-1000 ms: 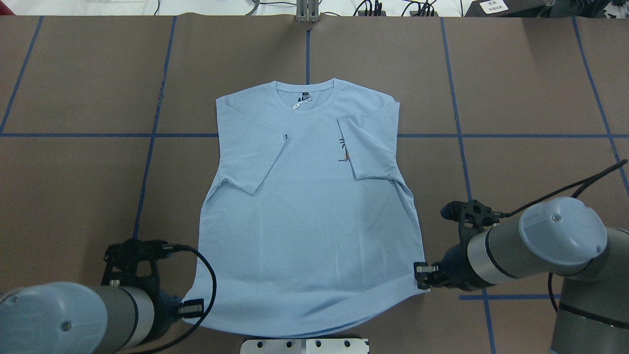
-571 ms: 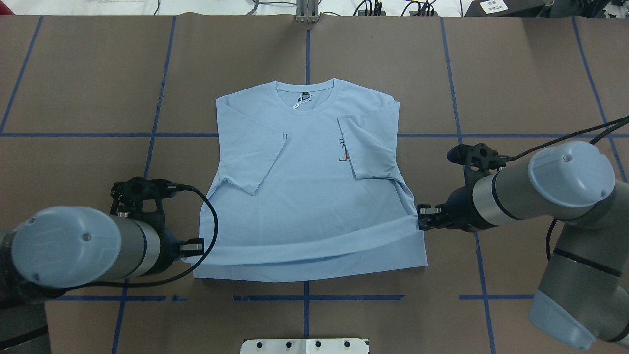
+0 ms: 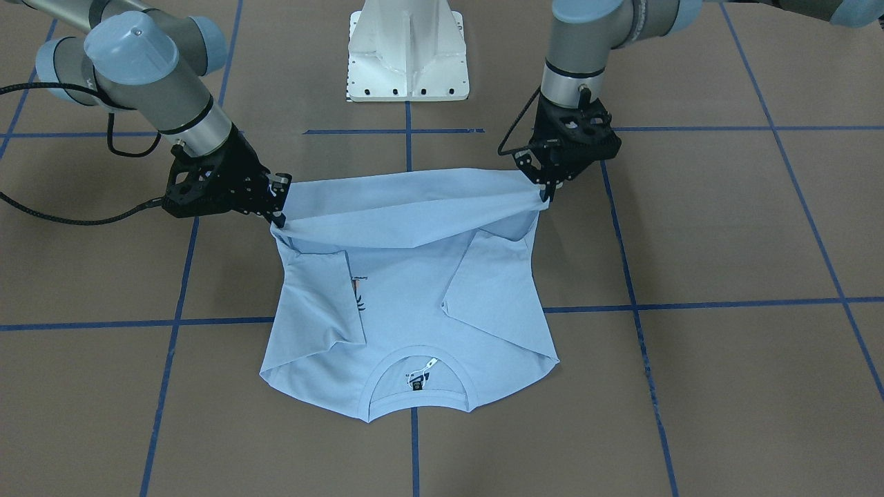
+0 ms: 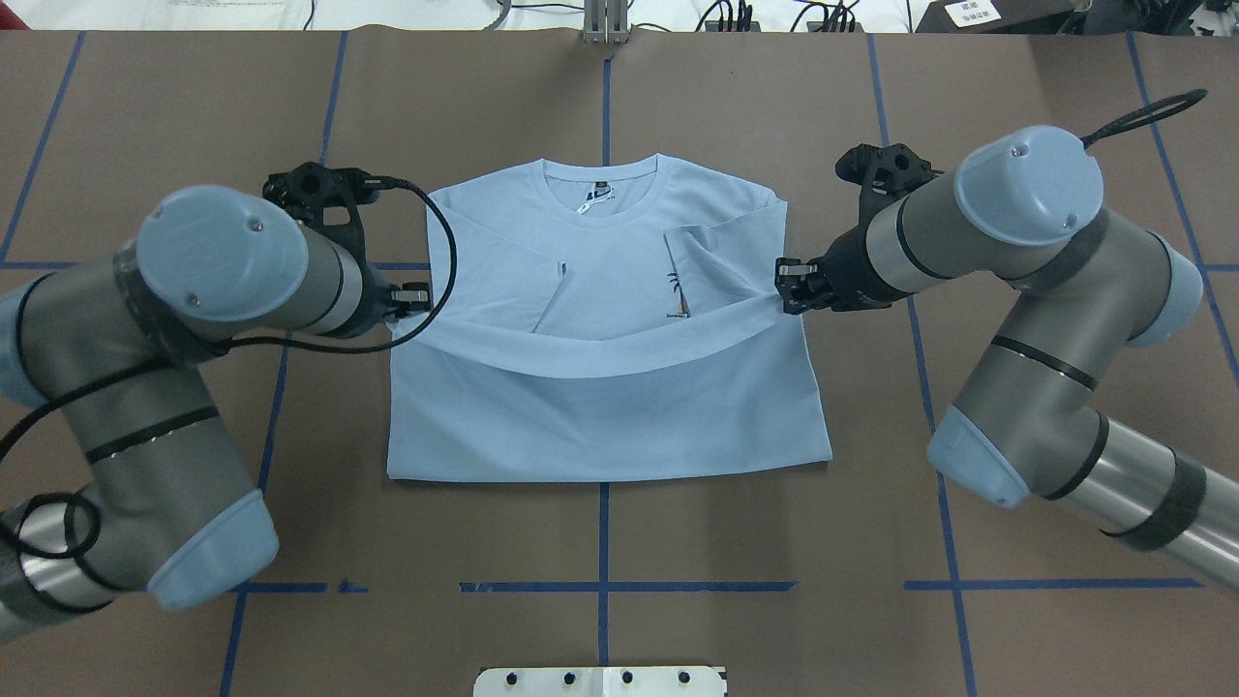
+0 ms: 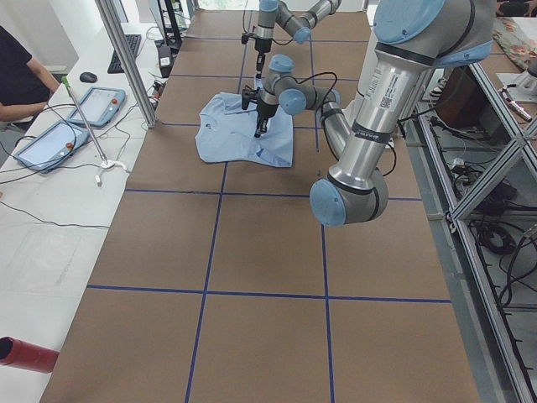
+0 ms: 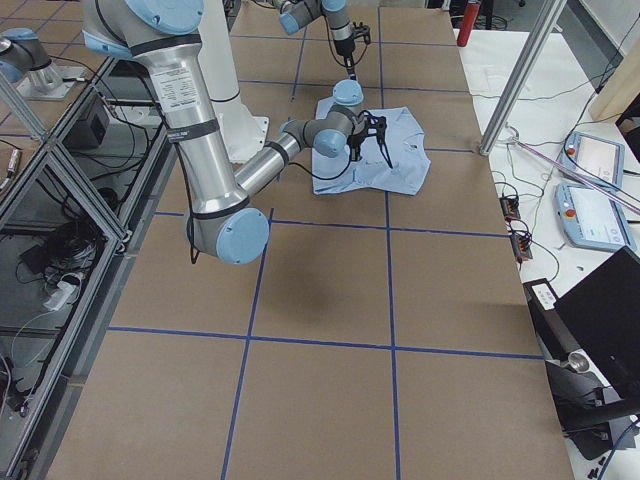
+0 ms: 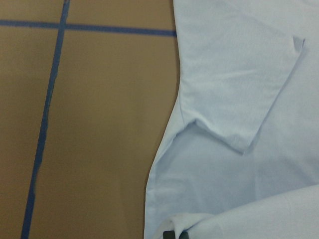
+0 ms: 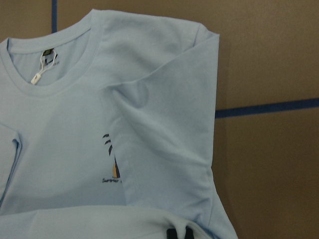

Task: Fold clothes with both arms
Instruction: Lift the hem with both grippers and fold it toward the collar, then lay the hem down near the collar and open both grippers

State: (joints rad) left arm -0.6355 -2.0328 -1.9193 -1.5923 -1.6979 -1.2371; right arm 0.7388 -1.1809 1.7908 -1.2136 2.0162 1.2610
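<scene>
The light blue T-shirt (image 4: 600,426) lies front up on the brown table, collar (image 4: 602,189) at the far side, both sleeves folded inward. Its palm-tree print (image 4: 677,294) is half covered by the right sleeve. My left gripper (image 4: 414,296) is shut on the hem's left corner. My right gripper (image 4: 786,287) is shut on the hem's right corner. Both hold the hem raised over the chest, sagging between them, with the lower part doubled over. In the front-facing view the left gripper (image 3: 545,190) is on the right and the right gripper (image 3: 278,207) on the left. The shirt also shows in the wrist views (image 7: 239,99) (image 8: 149,99).
The white pedestal (image 3: 407,48) stands at the robot's side of the table. Blue tape lines (image 4: 603,586) grid the brown table surface. An operator's bench with tablets (image 5: 50,138) runs along the far side, behind a metal post (image 5: 126,59).
Both grippers have carried the hem away from the robot toward the collar. The hem went from raised at the near edge to raised over the chest, and the fold line has moved farther up.
</scene>
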